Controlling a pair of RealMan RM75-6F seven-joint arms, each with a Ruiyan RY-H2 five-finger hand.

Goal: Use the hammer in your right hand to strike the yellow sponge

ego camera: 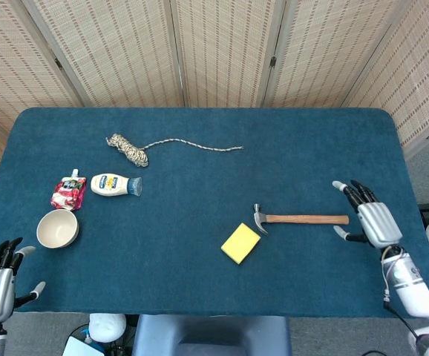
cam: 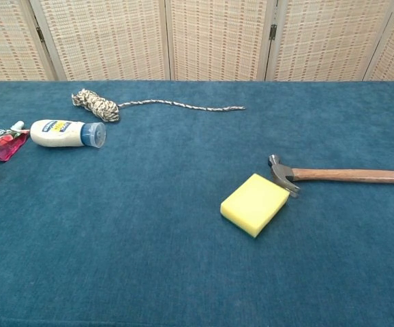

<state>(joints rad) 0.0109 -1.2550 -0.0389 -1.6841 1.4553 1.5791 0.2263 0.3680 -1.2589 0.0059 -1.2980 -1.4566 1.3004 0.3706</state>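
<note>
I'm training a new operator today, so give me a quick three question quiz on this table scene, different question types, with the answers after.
1. True or false: the right hand is holding the hammer.
2. Multiple choice: the hammer's head lies closest to which item? A) the yellow sponge B) the rope C) the bowl
3. Fill in the blank: the white squeeze bottle is lying on its ___.

Key:
1. False. The hammer lies on the table and the hand is open, beside the handle's end.
2. A.
3. Side.
</note>
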